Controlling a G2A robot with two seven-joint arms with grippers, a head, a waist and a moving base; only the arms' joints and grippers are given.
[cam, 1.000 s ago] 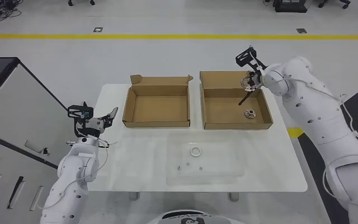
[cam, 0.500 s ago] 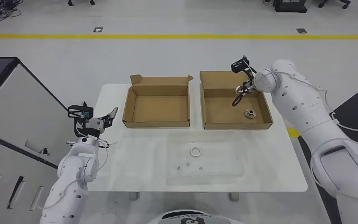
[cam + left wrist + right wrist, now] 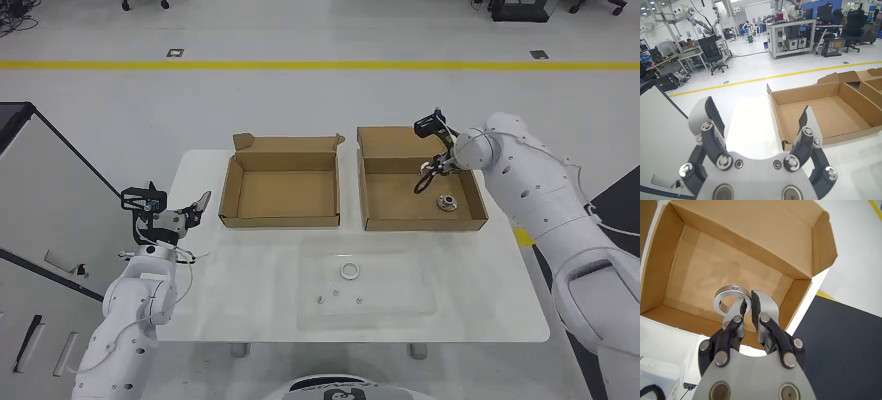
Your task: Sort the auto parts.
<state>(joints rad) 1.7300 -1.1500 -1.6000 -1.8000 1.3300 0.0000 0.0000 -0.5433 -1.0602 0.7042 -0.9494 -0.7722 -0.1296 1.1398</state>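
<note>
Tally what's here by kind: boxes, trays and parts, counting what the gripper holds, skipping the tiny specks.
Cardboard boxes: 2 (left box, right box)
Clear tray: 1
Metal parts: 2 (metal ring in the right gripper, metal part lying in the right box)
White ring: 1
Total: 6

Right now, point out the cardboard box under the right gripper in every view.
Top view: the cardboard box sits nearest the right arm, with the right gripper over it.
Left wrist view: its wall shows at the picture's edge, beyond the empty box.
Right wrist view: its floor lies behind the held metal ring.
Shared landmark: the white table.
</note>
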